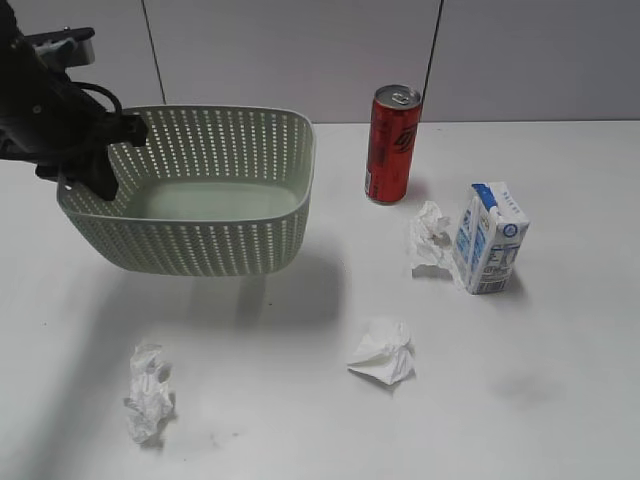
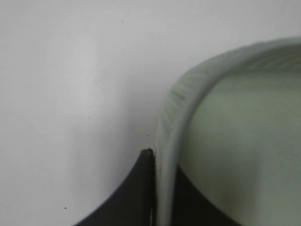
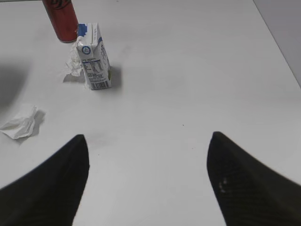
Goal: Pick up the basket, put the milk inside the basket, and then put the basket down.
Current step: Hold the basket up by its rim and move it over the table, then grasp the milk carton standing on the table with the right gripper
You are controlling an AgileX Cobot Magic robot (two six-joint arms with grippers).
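The left fingers (image 1: pixel 100 165) are clamped on the left short-end rim of the sage-green basket (image 1: pixel 215 195), one black finger outside the wall and one inside, as the left wrist view shows with the rim (image 2: pixel 171 141) running up between them. The basket hangs clear of the white tabletop (image 1: pixel 330 420), its shadow lying below and to the right of it. Its long axis runs left to right in the exterior view, away from the holding fingers, with the open mouth facing up and tipped a little toward the camera, and nothing inside it.

The right fingers (image 3: pixel 148 181) are spread wide with only bare tabletop between them. The milk carton (image 3: pixel 95 56) stands upright ahead of them and off to their left, well apart. Its long axis is vertical, the flat top with its blue patch upward, and a printed side panel faces the right wrist camera. A crumpled white paper ball (image 3: pixel 73 63) touches its far-left side, and the red soda can (image 3: pixel 61 19) stands just beyond that. A second paper ball (image 3: pixel 21 123) lies nearer, to the left of the left-hand finger. A third paper ball (image 1: pixel 148 392) lies on the tabletop below the held basket.
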